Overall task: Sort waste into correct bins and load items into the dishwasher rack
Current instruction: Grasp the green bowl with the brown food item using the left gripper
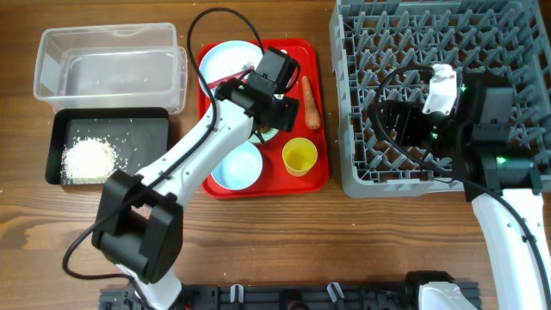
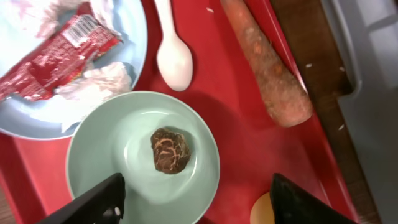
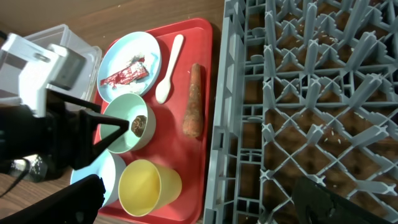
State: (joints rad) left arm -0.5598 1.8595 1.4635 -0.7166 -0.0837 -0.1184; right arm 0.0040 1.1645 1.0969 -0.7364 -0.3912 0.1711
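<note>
My left gripper (image 2: 199,205) is open and empty, hovering over a mint bowl (image 2: 143,155) that holds a small brown food lump (image 2: 170,149). Beside the bowl, a pale blue plate (image 2: 134,37) carries a red wrapper (image 2: 56,56) and crumpled white paper (image 2: 99,81). A white spoon (image 2: 173,53) and an orange carrot (image 2: 267,62) lie on the red serving tray (image 1: 263,116). A yellow cup (image 1: 300,157) and a pale blue bowl (image 1: 237,166) stand at the tray's front. My right gripper (image 3: 199,205) is open and empty above the left side of the grey rack (image 1: 413,43).
A clear tub (image 1: 108,65) stands at the back left. In front of it is a black tray (image 1: 112,125) holding white rice grains (image 1: 89,159). The left arm reaches across the red tray from the front.
</note>
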